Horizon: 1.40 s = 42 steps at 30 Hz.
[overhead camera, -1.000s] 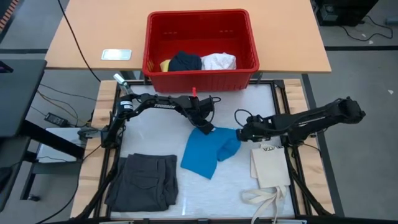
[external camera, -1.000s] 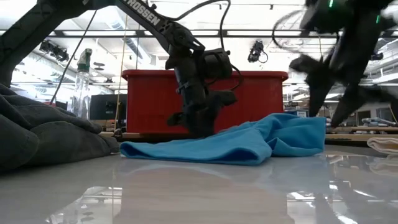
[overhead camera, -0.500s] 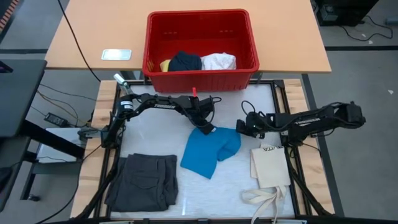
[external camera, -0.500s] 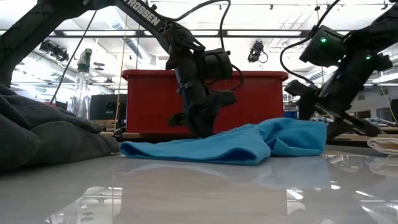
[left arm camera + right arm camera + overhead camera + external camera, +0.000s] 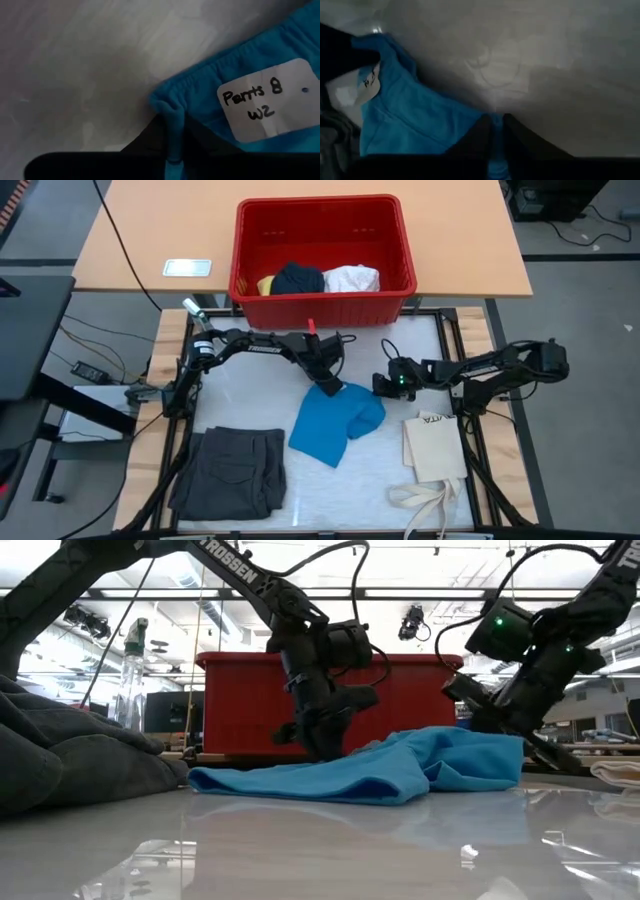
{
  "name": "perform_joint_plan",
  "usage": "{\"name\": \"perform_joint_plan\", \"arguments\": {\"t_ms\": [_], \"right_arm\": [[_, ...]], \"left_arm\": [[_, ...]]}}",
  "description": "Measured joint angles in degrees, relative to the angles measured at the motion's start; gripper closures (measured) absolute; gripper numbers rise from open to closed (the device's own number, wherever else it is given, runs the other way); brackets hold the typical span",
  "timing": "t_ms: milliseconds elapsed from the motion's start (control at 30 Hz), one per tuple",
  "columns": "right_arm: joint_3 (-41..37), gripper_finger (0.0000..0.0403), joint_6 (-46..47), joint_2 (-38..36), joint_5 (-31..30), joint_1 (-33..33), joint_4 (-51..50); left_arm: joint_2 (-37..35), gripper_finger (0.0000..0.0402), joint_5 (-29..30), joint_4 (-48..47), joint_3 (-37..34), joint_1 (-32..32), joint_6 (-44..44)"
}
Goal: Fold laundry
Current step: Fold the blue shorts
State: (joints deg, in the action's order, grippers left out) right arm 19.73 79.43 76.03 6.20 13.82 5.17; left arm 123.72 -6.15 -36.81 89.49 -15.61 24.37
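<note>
The bright blue garment [image 5: 335,423] lies rumpled mid-table [image 5: 250,395], each arm on one far corner, presumably to stretch that edge straight for a fold; the left pincer [image 5: 327,385] is closed on the hem by the white label [image 5: 267,97]; the right pincer [image 5: 383,387] is nipped onto the opposite corner; open table lies toward the red basket [image 5: 322,305], while the grey shorts [image 5: 232,472] and cream tote [image 5: 434,450] crowd the near side.
</note>
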Motion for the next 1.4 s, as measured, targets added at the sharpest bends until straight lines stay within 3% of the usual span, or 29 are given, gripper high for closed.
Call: {"name": "perform_joint_plan", "arguments": {"t_ms": [67,133,300,500,633,800,967,1167,1400], "right_arm": [[-0.03,0.0386,-3.61,-1.48,-0.02,0.55,0.76],[1.11,0.0387,-6.04,-3.9,-0.94,1.06,0.28],[7.5,0.0388,-18.31,-11.19,-9.63,1.25,-5.09],[23.16,0.0389,-42.5,-17.98,-24.24,0.26,-15.74],[34.45,0.0389,-55.49,-19.21,-29.82,-1.64,-22.75],[39.52,0.0389,-51.73,-18.24,-26.71,-3.33,-35.04],[33.82,0.0389,-41.82,-13.87,-18.42,-7.87,-42.06],[23.92,0.0389,-31.5,-7.65,-9.97,-16.12,-33.55],[19.38,0.0389,-23.84,-2.08,-4.82,-23.86,-23.91]], "left_arm": [[-0.63,0.0369,-0.06,-0.08,-0.07,-0.35,-1.18],[-1.69,0.0384,0.26,-0.17,-0.24,-0.74,-2.88],[-9.49,0.0393,2.41,-1.33,-0.26,-2.78,-4.93],[-23.73,0.0394,5.17,-0.87,-0.26,-3.68,-14.78],[-33.55,0.0394,8.6,1.34,-0.02,-3.04,-19.4],[-38.29,0.0395,11.44,-0.38,-0.01,-1.31,-18.07],[-33.31,0.0394,11.32,-9.51,0.01,4.2,-14.5],[-19.91,0.0392,9.82,-20.99,-0.07,12.75,-8.85],[-10.75,0.0391,3.35,-20.62,0.05,19.09,-4.27]]}}
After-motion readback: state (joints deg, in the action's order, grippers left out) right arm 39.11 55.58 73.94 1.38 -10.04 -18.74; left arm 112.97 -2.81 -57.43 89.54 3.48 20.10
